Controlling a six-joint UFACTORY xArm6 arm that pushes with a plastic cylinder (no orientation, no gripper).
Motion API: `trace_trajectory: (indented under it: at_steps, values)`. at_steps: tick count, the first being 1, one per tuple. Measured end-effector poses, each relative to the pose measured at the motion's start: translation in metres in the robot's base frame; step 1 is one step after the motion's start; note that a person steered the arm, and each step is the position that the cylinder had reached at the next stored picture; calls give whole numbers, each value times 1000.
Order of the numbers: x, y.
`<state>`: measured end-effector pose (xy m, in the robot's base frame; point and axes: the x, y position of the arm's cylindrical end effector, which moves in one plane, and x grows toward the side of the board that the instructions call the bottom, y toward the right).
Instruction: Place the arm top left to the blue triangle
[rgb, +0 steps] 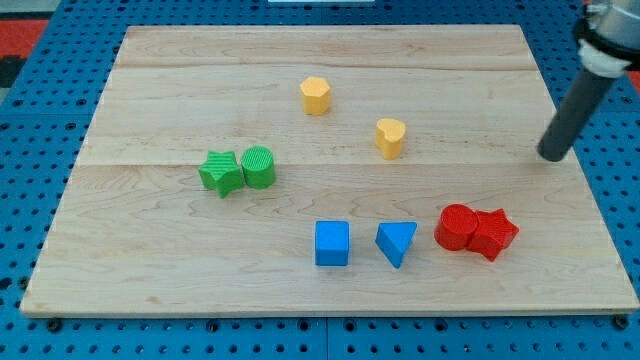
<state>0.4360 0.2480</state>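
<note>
Resting point: my tip (551, 156) sat on the table (150, 290) near the view's right edge, about mid-height, with the dark rod rising up and to the right out of the view's top corner.
Jaws: none showed; the arm ended in the plain rod, so no spread or pinch could be told.
Tip to blocks: it touched nothing; the nearest blocks were the red pair below it and to the left, and the yellow heart further left.
Red pair: a red cylinder (456, 226) and a red star-like block (493, 234) stood touching, low at the view's right.
Blue triangle: the blue triangle (397, 243) lay just left of the red cylinder, near the view's bottom, well apart from my tip, which was up and to its right.
Blue cube: the blue cube (332, 243) stood just beside the triangle on its left, a small gap between them.
Yellow blocks: the yellow heart (390, 138) sat above the triangle; a yellow hexagon-like block (315, 95) sat further up and left.
Green pair: a green star (220, 173) and a green cylinder (258, 166) touched at the view's left.
</note>
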Motion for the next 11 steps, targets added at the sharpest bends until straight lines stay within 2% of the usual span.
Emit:
trace_trajectory:
  at_steps: [1,2,3,4,5,7,8,11]
  values:
    - [-9,-48]
    - [24,-94]
    - [39,-146]
    - [50,-173]
    - [44,-173]
    - [66,-210]
    - [83,-204]
    - [80,-201]
